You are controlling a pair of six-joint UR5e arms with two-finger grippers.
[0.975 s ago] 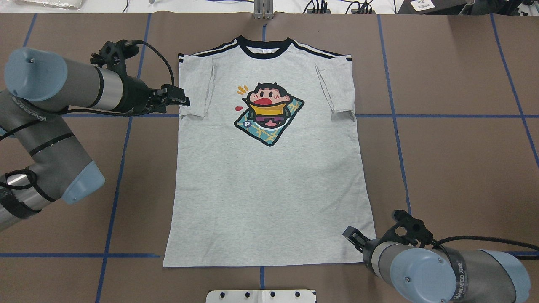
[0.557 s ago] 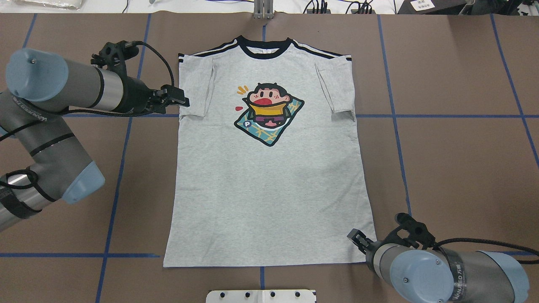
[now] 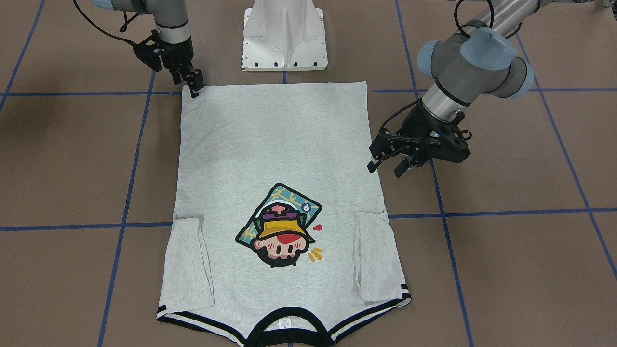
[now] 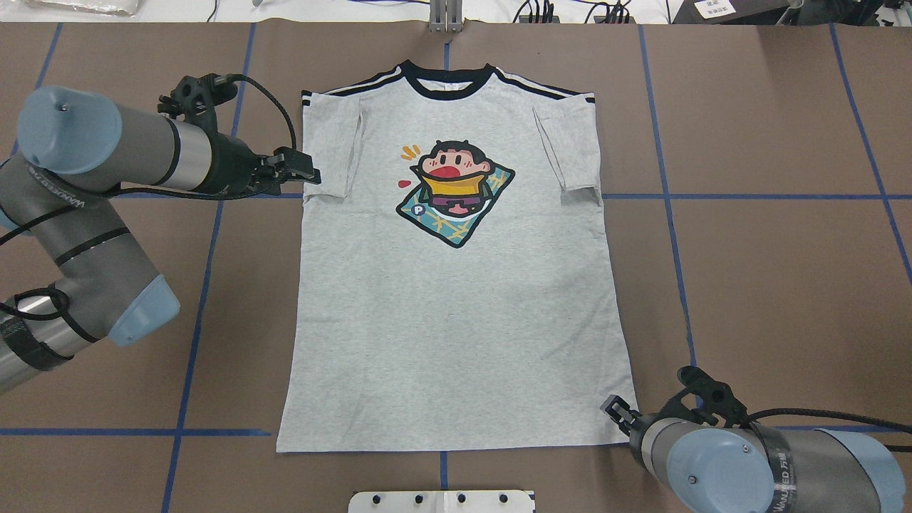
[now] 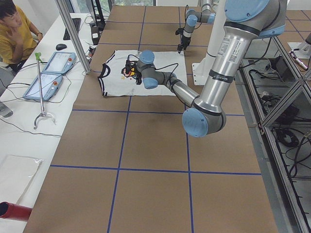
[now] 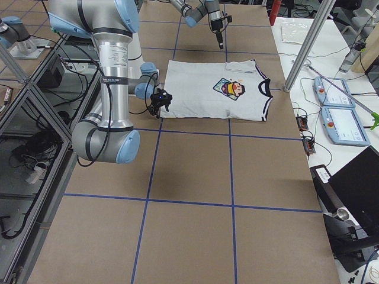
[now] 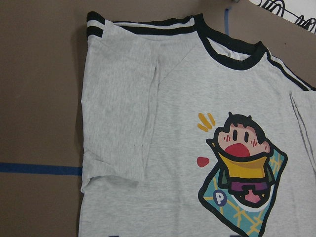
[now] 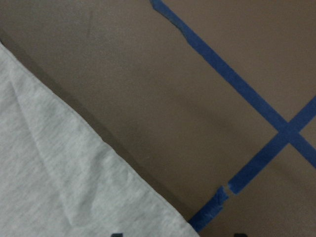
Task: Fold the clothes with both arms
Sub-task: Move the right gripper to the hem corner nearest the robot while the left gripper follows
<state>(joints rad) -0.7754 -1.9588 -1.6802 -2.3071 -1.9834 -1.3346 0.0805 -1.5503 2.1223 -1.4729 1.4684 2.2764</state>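
The grey T-shirt (image 4: 456, 320) lies flat and face up on the brown table, collar far from me, both sleeves folded in. It also shows in the front view (image 3: 274, 144). My left gripper (image 4: 305, 167) hovers just outside the shirt's left edge by the folded sleeve. In the front view it (image 3: 385, 166) has its fingers apart and empty. The left wrist view shows the sleeve and print (image 7: 187, 123). My right gripper (image 4: 614, 411) is at the hem's right corner and shows in the front view (image 3: 194, 85). The right wrist view shows that corner (image 8: 59, 173) with two dark fingertips apart at the bottom edge.
The white pedestal base (image 4: 442, 501) stands just behind the hem. Blue tape lines (image 4: 748, 196) cross the table. A metal post (image 4: 445, 18) stands at the far edge. An operator (image 5: 14, 29) and teach pendants (image 5: 48, 75) are beyond the collar side.
My right gripper has drawn back a little toward the near right, from over the hem's corner to its edge. My left gripper has hardly moved. The shirt lies unchanged.
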